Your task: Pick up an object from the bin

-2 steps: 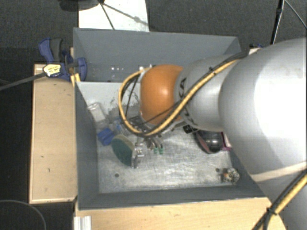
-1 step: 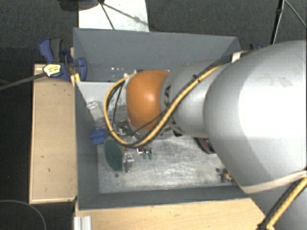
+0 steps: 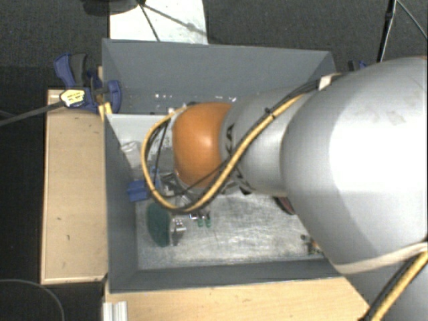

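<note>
A big, smooth grey metal arm [image 3: 348, 172] reaches down into the grey metal bin [image 3: 122, 246]. A round, shiny orange cover [image 3: 200, 142] sits on its wrist, and yellow and black cables [image 3: 155, 179] loop around it.

A dark green lump [image 3: 158, 224] with a rounded shape lies on the scratched bin floor, near the left wall. The tool [image 3: 178, 230] is low, just to the right of the dark green lump as the camera sees it. I cannot tell if they touch, or if the tool is spread or pressed together.

A blue thing [image 3: 137, 191] lies just above the lump. Two small green bits [image 3: 204, 223] lie to its right, past the tool.
</note>
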You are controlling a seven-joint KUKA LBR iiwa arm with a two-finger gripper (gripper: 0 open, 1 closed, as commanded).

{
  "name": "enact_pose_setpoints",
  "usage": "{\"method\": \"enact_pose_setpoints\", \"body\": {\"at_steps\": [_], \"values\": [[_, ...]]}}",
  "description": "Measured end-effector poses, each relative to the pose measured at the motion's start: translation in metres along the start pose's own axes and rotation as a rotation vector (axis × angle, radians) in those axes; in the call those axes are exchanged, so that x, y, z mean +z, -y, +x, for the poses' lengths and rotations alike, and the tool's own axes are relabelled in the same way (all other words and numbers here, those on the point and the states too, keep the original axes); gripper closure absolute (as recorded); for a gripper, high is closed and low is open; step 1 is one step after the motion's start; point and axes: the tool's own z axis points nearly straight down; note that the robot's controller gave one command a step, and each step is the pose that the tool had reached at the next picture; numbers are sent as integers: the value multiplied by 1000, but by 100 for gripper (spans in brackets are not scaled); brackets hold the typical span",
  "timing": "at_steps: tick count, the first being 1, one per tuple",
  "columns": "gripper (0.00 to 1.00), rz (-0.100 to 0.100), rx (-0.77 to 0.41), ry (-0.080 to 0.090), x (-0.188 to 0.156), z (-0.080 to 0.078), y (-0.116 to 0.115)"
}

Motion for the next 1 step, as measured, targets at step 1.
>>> {"method": "enact_pose_setpoints", "body": {"at_steps": [1], "values": [[100,1,-4,0,-1,1,-1]]}}
